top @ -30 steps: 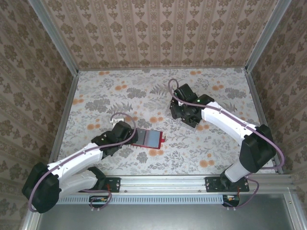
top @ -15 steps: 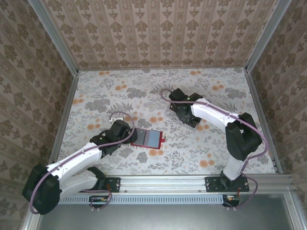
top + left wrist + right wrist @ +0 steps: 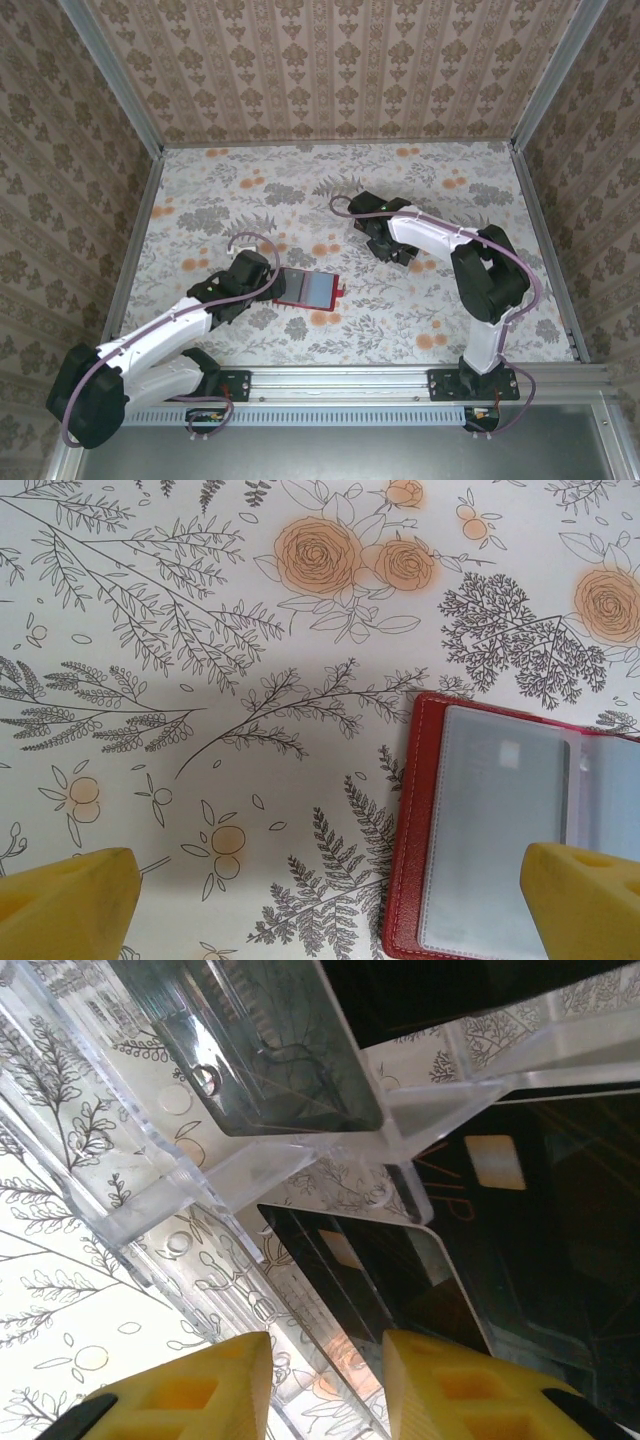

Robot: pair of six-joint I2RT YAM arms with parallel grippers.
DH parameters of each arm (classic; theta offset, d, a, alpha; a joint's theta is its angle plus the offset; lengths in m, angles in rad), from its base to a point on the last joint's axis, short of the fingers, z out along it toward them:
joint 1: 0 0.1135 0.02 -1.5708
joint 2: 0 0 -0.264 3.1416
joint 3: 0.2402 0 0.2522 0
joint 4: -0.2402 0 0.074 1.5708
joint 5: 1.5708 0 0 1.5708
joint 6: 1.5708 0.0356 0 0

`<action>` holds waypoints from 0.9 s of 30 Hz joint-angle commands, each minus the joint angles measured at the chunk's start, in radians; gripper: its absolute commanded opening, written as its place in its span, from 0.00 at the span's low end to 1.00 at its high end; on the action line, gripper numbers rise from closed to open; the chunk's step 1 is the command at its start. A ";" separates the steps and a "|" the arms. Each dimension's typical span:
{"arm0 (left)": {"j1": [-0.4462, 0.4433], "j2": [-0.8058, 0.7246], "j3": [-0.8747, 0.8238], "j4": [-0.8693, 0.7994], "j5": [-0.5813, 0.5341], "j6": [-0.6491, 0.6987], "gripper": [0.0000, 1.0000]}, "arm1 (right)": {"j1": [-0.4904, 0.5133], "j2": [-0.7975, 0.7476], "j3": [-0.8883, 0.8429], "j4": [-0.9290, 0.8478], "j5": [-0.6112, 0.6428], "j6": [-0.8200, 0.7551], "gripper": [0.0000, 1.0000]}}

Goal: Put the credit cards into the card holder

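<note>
Top external, table: floral-print tabletop [image 3: 250, 190] under both arms.
Tray: clear plastic tray [image 3: 190, 1180], just ahead of right gripper [image 3: 325, 1395].
Card holder: red leather-like wallet [image 3: 405, 830], open, beside left gripper [image 3: 328, 905].
Cards: black-brown rectangular credit cards [image 3: 520, 1210], in tray.
Left gripper: fingers wide apart.
Right gripper: fingers narrowly apart.

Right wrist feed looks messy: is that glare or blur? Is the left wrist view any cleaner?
Right wrist: glare, mostly. Reflections across the clear plastic tray and sheen on the dark credit card muddle the edges, and the yellow fingertips are soft. Left wrist: sharp, with a soft shadow on the tablecloth and the card holder crisp.
</note>
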 commanded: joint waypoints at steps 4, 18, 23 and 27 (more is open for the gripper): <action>0.006 -0.006 0.029 -0.018 0.005 0.023 1.00 | -0.008 0.022 0.008 0.002 0.014 -0.029 0.30; 0.006 0.009 0.036 -0.007 0.013 0.027 1.00 | -0.010 -0.020 -0.011 0.001 -0.035 -0.079 0.15; 0.006 0.006 0.038 -0.011 0.021 0.032 1.00 | -0.010 -0.044 -0.014 0.007 -0.065 -0.123 0.09; 0.007 0.006 0.041 -0.013 0.024 0.038 1.00 | -0.010 -0.066 -0.009 0.010 -0.089 -0.146 0.09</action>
